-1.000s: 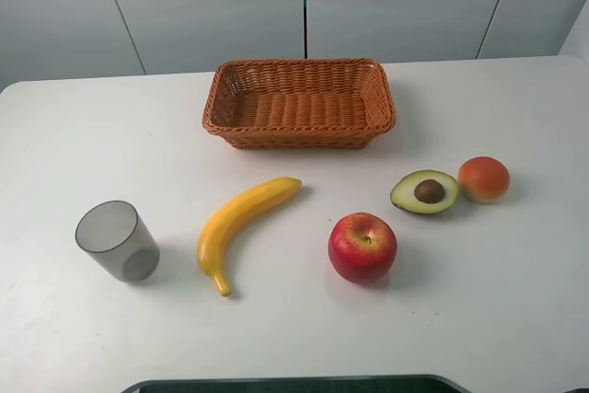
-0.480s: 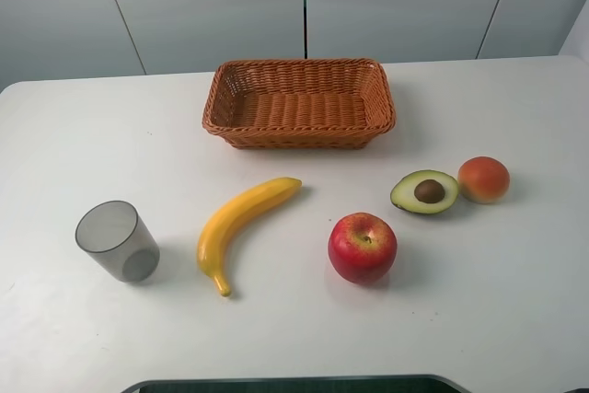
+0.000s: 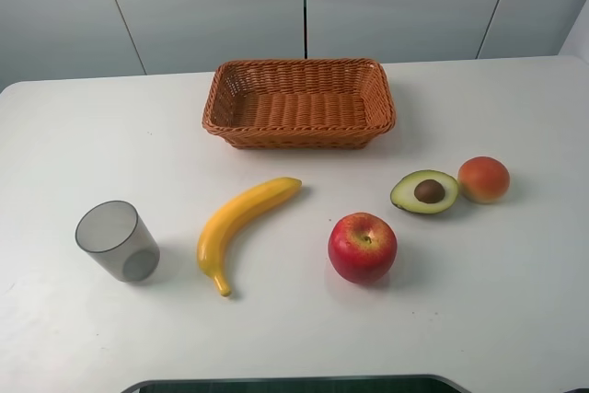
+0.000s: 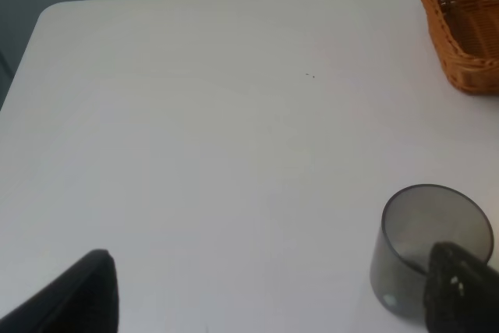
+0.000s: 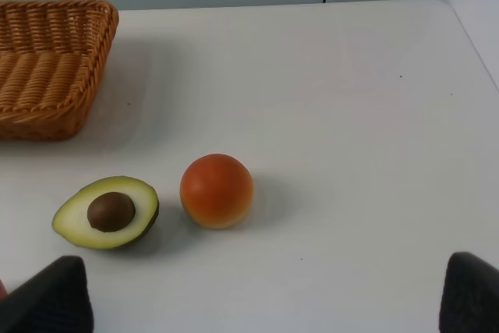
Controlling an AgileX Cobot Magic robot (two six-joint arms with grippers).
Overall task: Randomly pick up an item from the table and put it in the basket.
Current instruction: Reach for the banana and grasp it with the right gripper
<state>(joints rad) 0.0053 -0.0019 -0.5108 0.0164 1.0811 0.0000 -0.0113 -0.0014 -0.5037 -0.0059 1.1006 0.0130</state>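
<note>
The yellow banana (image 3: 241,223) lies on the white table (image 3: 479,310), in front of the empty wicker basket (image 3: 299,132) and apart from it. The banana does not show in either wrist view. The basket's corner shows in the left wrist view (image 4: 460,37) and the right wrist view (image 5: 47,60). Neither gripper shows in the exterior view. The left gripper (image 4: 269,294) is open and empty, above the table near the grey cup. The right gripper (image 5: 261,298) is open and empty, short of the avocado half.
A grey translucent cup (image 3: 117,241) stands left of the banana, also in the left wrist view (image 4: 425,247). A red apple (image 3: 363,247), a halved avocado (image 3: 424,191) (image 5: 107,212) and an orange-red round fruit (image 3: 483,179) (image 5: 217,190) lie right.
</note>
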